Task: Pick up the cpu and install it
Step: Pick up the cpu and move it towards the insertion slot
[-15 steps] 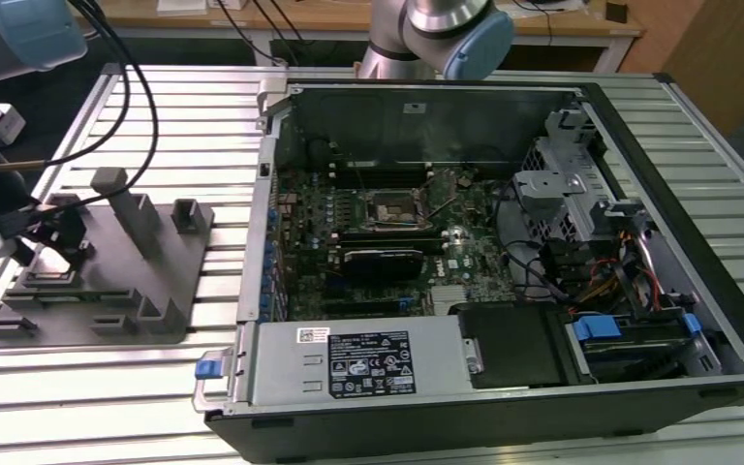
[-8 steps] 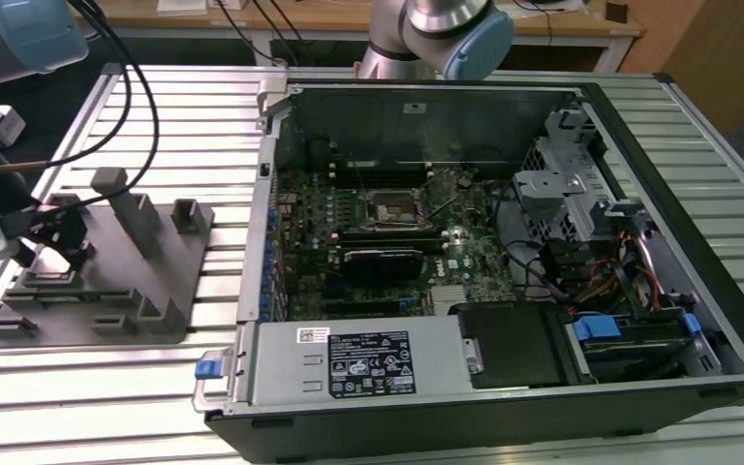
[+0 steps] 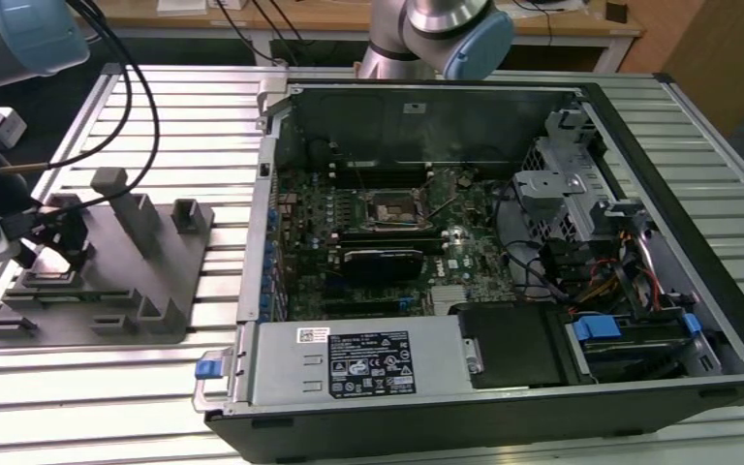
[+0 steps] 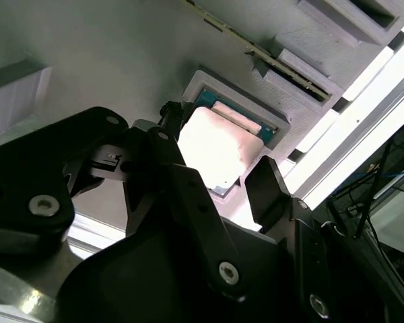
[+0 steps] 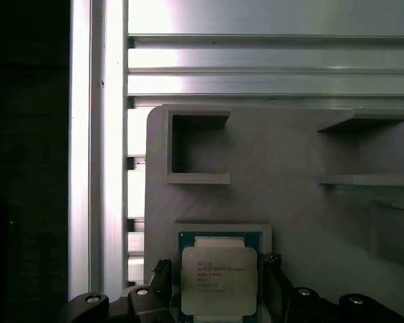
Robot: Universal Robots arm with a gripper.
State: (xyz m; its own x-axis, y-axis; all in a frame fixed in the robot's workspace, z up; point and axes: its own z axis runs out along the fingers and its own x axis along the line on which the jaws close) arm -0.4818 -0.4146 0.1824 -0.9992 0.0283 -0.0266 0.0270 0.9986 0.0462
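The cpu [image 5: 219, 279], a flat square chip with a silver top on a green board, lies in a square pocket of the grey fixture plate [image 5: 289, 155]. In the second wrist view the cpu [image 4: 222, 145] looks bright and washed out. My gripper [image 5: 217, 269] hangs low over it, open, with one dark finger [image 5: 163, 272] on each side of the chip and a small gap at both edges. In the exterior view the gripper [image 3: 59, 254] stands over the left side of the fixture [image 3: 127, 281]. The black socket [image 3: 391, 210] sits open in the middle of the motherboard.
An open computer case [image 3: 682, 194] lies on the slatted metal table [image 3: 75, 387], to the exterior view's right of the fixture. Upright grey blocks [image 3: 113, 189] rise from the fixture behind my gripper. A second robot arm [image 3: 444, 29] stands at the back.
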